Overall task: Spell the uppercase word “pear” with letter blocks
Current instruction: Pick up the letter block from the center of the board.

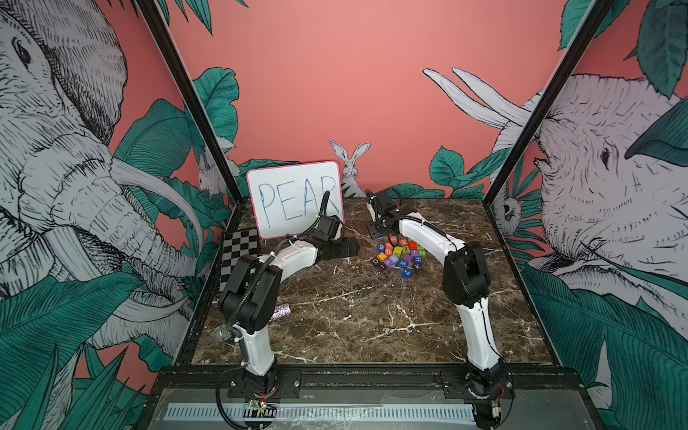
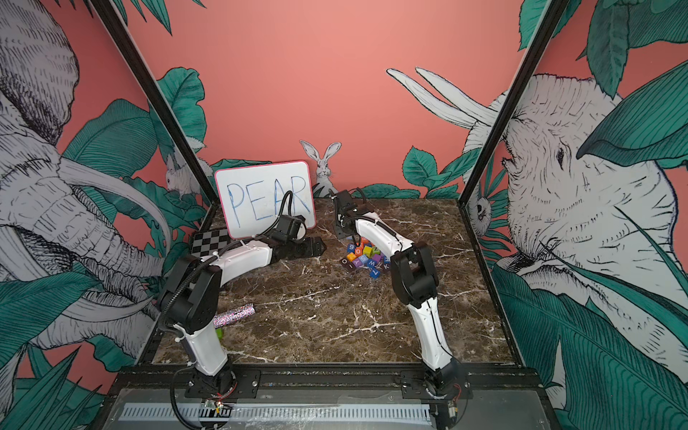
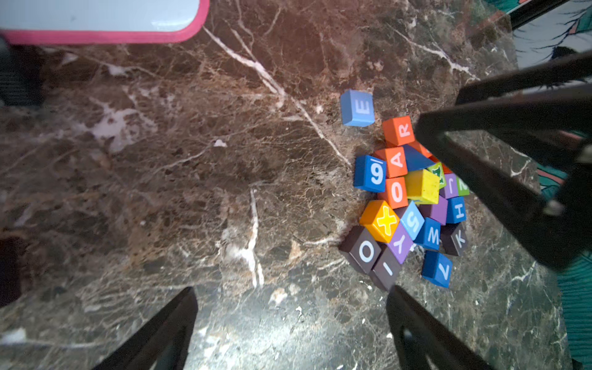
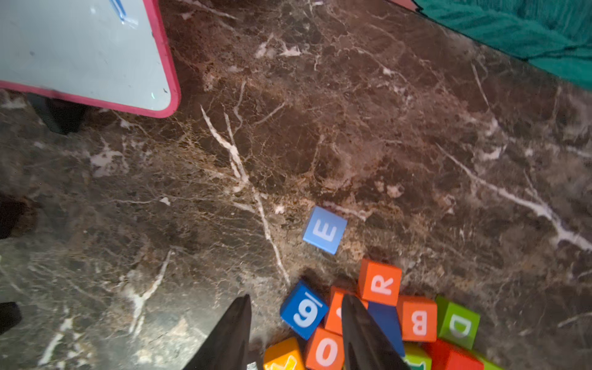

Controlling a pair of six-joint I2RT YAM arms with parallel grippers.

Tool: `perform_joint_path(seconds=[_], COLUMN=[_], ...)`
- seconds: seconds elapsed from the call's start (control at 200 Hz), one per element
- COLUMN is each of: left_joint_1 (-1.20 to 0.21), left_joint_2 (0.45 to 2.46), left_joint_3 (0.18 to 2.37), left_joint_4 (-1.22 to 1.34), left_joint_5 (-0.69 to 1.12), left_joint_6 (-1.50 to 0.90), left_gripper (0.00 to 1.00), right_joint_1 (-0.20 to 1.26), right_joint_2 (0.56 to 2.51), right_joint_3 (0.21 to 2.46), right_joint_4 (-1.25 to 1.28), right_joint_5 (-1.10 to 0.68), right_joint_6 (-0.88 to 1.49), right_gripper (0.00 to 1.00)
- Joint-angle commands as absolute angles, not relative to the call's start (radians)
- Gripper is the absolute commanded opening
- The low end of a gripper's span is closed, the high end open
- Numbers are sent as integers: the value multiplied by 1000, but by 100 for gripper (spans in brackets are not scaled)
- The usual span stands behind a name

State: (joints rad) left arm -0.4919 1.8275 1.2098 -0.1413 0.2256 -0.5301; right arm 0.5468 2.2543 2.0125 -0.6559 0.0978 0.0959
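The right gripper [image 4: 297, 299] has its two black pointed fingers partly spread with nothing between them, over the edge of the block pile [image 1: 400, 257], close to the orange A block [image 3: 396, 161]. I think the E is the target. It is clear of its neighbours, but the fingers should descend straight and close slowly, or the smooth painted cube will slide. The blue E block [image 4: 325, 230] lies alone on the glossy marble table [image 4: 432, 112], and the R block [image 4: 380, 282] is at the pile's edge. The P I cannot find. The left gripper [image 3: 291, 288] is spread wide, empty
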Motion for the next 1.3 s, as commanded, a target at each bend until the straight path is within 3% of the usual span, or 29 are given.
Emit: perform_joint_path(seconds=[0.0, 0.625, 1.295], left_joint_1=[-494, -491, -482], left_joint_2=[1851, 1891, 1888], left_joint_3=[1250, 1284, 1271], left_joint_4=[-171, -172, -174], left_joint_5=[272, 297, 303], left_joint_6=[-495, -496, -512], left_gripper=[93, 94, 94], right_joint_1=[522, 450, 450], right_joint_2=[2315, 2474, 2621], right_joint_3=[2084, 2273, 2470], right_joint_4=[-765, -889, -952], right_joint_5=[124, -66, -52], right_joint_6=[-152, -331, -352], right_gripper=[51, 54, 56])
